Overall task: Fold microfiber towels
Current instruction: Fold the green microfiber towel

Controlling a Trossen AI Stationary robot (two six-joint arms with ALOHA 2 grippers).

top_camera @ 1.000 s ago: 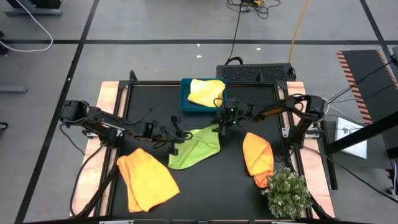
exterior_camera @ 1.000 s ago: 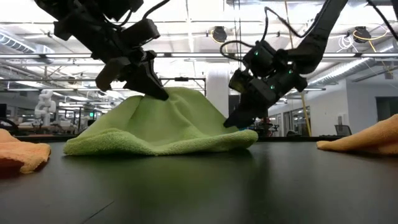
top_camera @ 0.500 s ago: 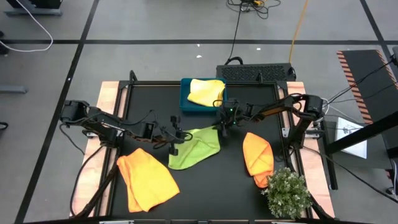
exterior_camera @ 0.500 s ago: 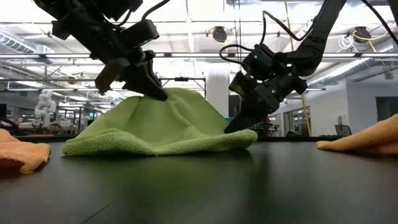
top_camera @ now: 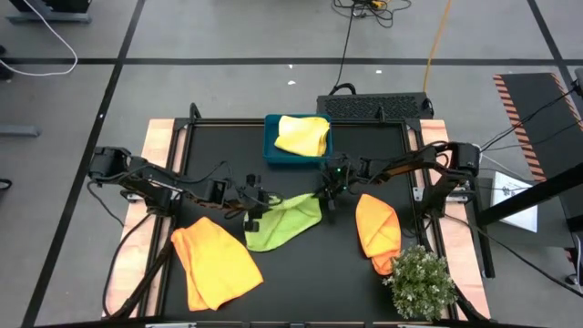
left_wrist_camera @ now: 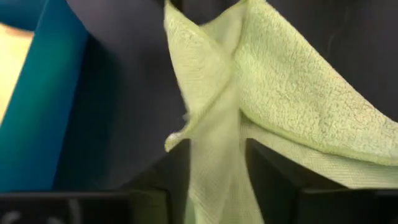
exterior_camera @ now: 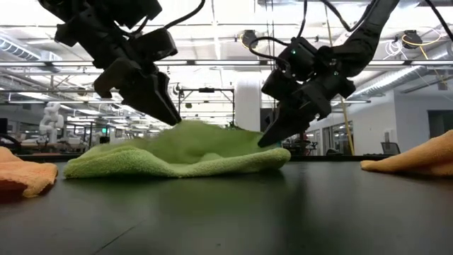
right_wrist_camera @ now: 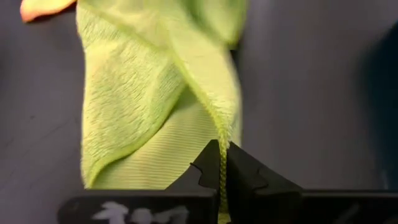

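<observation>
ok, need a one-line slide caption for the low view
Both grippers, left and right, pinch opposite ends of the lime green towel lying on the black table, orange towels at the frame edges.

Lime green towel (top_camera: 284, 221), two orange towels (top_camera: 216, 262), pale yellow towel (top_camera: 302, 134), teal tray (top_camera: 271, 151).

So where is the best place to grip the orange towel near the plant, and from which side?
Probably the orange towel is best taken at its rounded far end, away from the plant, coming from above; that end lies flat with open table around.
</observation>
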